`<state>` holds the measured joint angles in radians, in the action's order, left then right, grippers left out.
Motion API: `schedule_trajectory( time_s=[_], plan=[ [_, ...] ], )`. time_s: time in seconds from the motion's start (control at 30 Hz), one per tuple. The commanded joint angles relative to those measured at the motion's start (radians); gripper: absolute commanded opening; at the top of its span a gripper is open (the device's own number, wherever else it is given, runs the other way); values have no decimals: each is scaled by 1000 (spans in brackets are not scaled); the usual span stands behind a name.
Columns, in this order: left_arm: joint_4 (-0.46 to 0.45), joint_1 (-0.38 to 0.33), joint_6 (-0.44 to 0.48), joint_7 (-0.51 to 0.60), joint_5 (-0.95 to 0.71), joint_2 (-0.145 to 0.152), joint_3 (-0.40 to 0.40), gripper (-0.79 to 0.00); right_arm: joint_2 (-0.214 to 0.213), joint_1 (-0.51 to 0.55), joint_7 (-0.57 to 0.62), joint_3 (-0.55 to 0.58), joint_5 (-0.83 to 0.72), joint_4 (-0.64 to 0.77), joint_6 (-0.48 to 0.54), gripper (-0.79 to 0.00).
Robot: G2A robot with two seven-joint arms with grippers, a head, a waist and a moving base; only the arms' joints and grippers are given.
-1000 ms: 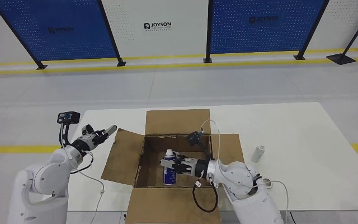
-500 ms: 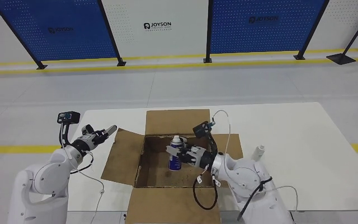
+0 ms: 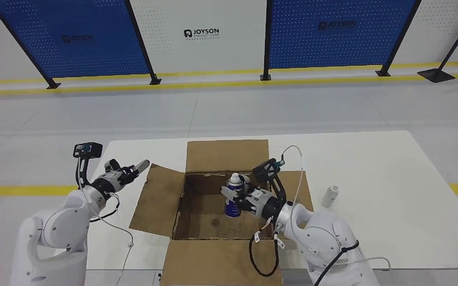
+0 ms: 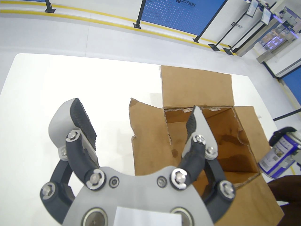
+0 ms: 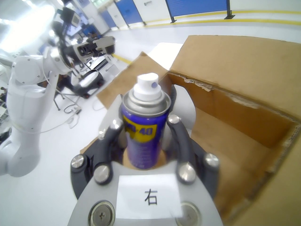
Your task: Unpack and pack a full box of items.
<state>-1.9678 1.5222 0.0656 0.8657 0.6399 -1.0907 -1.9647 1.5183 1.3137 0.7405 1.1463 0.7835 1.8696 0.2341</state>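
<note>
Between the fingers of the right end effector (image 3: 232,194) (image 5: 143,124), a blue spray can (image 3: 232,202) (image 5: 143,118) with a white nozzle is standing upright, and the end effector is gripping it around its body, one finger pressing on each side. Directly beneath this end effector, the open cardboard box (image 3: 215,154) (image 5: 235,59) is lying with its four flaps open on the white worktop (image 3: 379,179), so the can is sitting over the box's open inside, toward the half nearer the right arm; whether its base is touching the box floor cannot be told. Well apart from the right end effector, past the box flap on its outer side, a small white bottle (image 3: 330,194) is standing on the worktop. The left end effector (image 3: 136,168) (image 4: 136,109) is hanging over bare worktop with its two fingers spread wide and nothing between them. Ahead of it, the box (image 4: 197,85) is showing its brown interior, and farther off beyond the box's far wall the gripped can (image 4: 278,152) is appearing.
</note>
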Motion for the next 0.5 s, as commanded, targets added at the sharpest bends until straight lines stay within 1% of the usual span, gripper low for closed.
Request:
schedule_trajectory(
  time_s=[0.0, 0.1, 0.2, 0.33, 0.47],
  plan=[
    [0, 0, 0, 0, 0, 0, 0, 0, 1, 8, -20, -18, -20, -8, 8, -785],
    [0, 0, 0, 0, 0, 0, 0, 0, 0, -6, -70, -28, 20, -25, -6, -785],
    [0, 0, 0, 0, 0, 0, 0, 0, -5, -23, -157, 5, 88, -22, -32, -785],
    [0, 0, 0, 0, 0, 0, 0, 0, -16, -19, -281, 90, 187, 1, -62, -785],
    [0, 0, 0, 0, 0, 0, 0, 0, -34, 12, -372, 208, 333, 32, -103, -785]
  ],
)
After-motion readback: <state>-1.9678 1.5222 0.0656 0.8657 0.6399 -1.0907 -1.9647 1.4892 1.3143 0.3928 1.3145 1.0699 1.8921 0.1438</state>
